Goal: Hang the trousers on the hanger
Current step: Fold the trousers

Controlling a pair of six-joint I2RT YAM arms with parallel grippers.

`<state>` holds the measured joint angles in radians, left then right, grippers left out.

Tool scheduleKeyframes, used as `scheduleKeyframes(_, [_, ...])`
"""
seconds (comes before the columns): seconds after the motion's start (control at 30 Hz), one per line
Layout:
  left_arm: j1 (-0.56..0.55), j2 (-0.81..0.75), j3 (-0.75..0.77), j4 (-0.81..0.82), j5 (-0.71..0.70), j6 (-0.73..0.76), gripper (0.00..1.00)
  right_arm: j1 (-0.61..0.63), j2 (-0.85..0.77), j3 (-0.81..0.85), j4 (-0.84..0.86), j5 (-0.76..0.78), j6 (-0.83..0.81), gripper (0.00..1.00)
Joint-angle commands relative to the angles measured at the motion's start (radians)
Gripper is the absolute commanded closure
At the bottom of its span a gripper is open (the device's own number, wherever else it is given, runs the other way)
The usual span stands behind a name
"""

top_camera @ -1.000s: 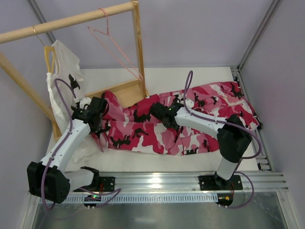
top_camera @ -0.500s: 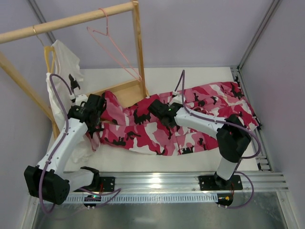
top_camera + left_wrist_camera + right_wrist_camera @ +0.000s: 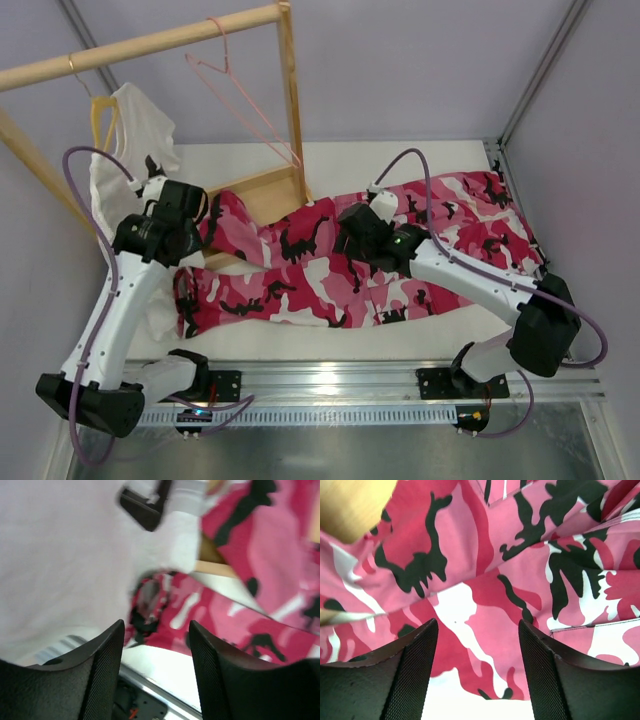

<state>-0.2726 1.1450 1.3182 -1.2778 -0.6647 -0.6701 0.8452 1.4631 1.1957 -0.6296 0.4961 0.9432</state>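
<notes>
The trousers (image 3: 330, 270), in pink, magenta, white and black camouflage, lie spread flat across the table from lower left to upper right. The hanger (image 3: 245, 110), thin pale-pink wire, hangs by its hook from the wooden rail, above and behind the trousers. My left gripper (image 3: 156, 625) hovers open over the trousers' left end, beside the white T-shirt, with nothing between its fingers. Over the middle of the trousers (image 3: 485, 590), my right gripper (image 3: 477, 622) is open too, holding no cloth.
A wooden rack stands at the back left, with a rail (image 3: 140, 45), a post (image 3: 290, 100) and a base board (image 3: 260, 190). A white T-shirt (image 3: 125, 135) on a yellow hanger hangs from the rail. A metal mounting rail (image 3: 380, 380) runs along the near edge.
Both grippers have opened and let go of the trousers. The left arm has lifted, and so has the right arm. The cloth now lies flatter, its left end nearer the front.
</notes>
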Motion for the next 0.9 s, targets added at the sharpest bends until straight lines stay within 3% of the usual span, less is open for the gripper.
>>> scheduleKeyframes(0.0, [-0.005, -0.048, 0.004, 0.194, 0.285, 0.069, 0.44, -0.047, -0.050, -0.093, 0.151, -0.146, -0.106, 0.29])
scheduleKeyframes(0.03, [-0.008, -0.053, -0.038, 0.246, 0.421, 0.069, 0.43, -0.063, -0.067, -0.106, 0.172, -0.206, -0.113, 0.27])
scheduleKeyframes(0.1, [-0.037, -0.025, -0.060, 0.345, 0.488, 0.055, 0.42, -0.115, -0.078, -0.123, 0.194, -0.232, -0.133, 0.25])
scheduleKeyframes(0.2, [-0.094, 0.021, -0.070, 0.383, 0.511, 0.040, 0.41, -0.178, -0.105, -0.127, 0.162, -0.237, -0.159, 0.24])
scheduleKeyframes(0.33, [-0.172, 0.059, -0.099, 0.460, 0.527, 0.017, 0.39, -0.352, -0.145, -0.183, 0.163, -0.286, -0.149, 0.24])
scheduleKeyframes(0.4, [-0.192, 0.067, -0.131, 0.498, 0.576, 0.006, 0.39, -0.541, -0.171, -0.255, 0.206, -0.361, -0.138, 0.24])
scheduleKeyframes(0.5, [-0.198, 0.079, -0.178, 0.525, 0.617, 0.024, 0.39, -0.642, -0.207, -0.326, 0.228, -0.396, -0.136, 0.24])
scheduleKeyframes(0.7, [-0.198, 0.111, -0.229, 0.583, 0.616, 0.047, 0.37, -0.667, -0.189, -0.366, 0.226, -0.370, -0.188, 0.25])
scheduleKeyframes(0.87, [-0.192, 0.137, -0.203, 0.584, 0.590, 0.084, 0.35, -0.617, -0.121, -0.389, 0.228, -0.353, -0.263, 0.27])
